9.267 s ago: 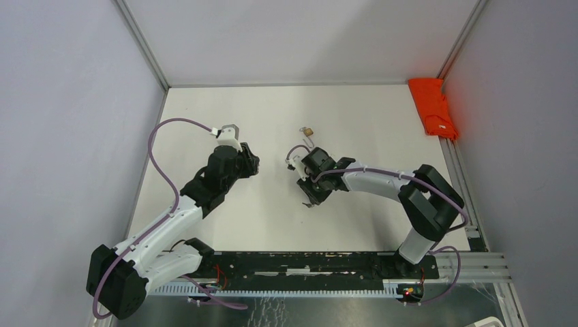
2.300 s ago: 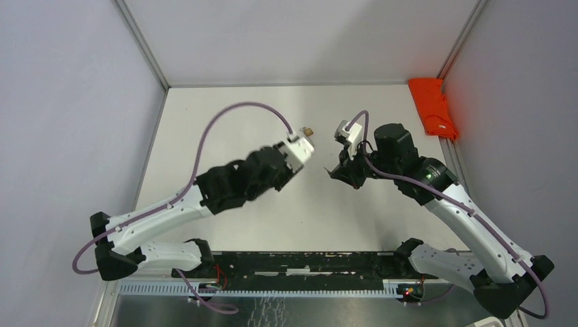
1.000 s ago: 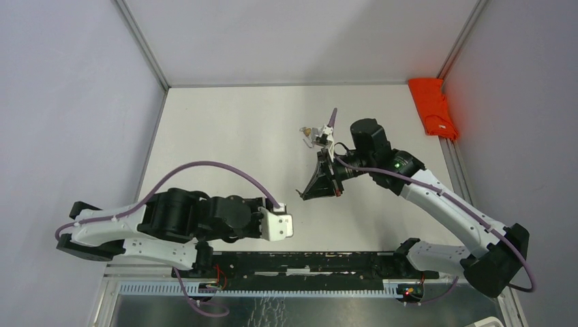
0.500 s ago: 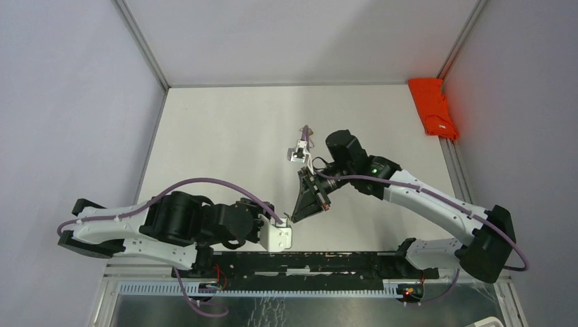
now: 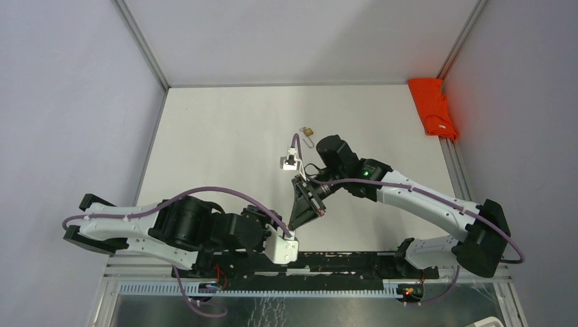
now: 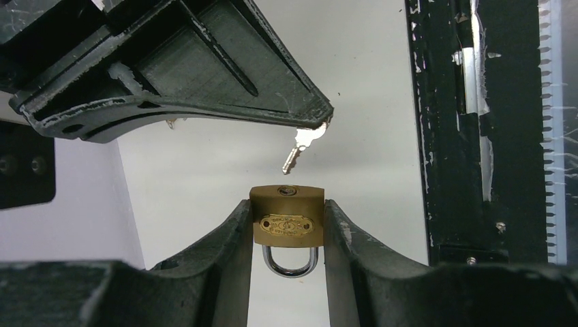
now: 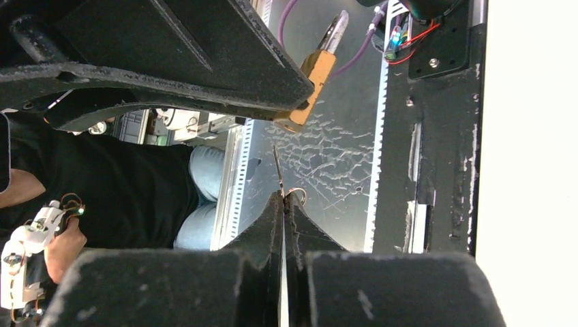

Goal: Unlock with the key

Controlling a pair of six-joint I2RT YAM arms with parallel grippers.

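Left pincer (image 6: pixel 286 206) pinches a brass padlock (image 6: pixel 287 228) by its sides, keyhole facing outward, shackle toward the wrist, over the near edge of the surface (image 5: pixel 225 136); right pincer (image 7: pixel 283 199), pressed together on a key (image 6: pixel 298 148), holds the tilted blade just short of the keyhole, not yet inserted.
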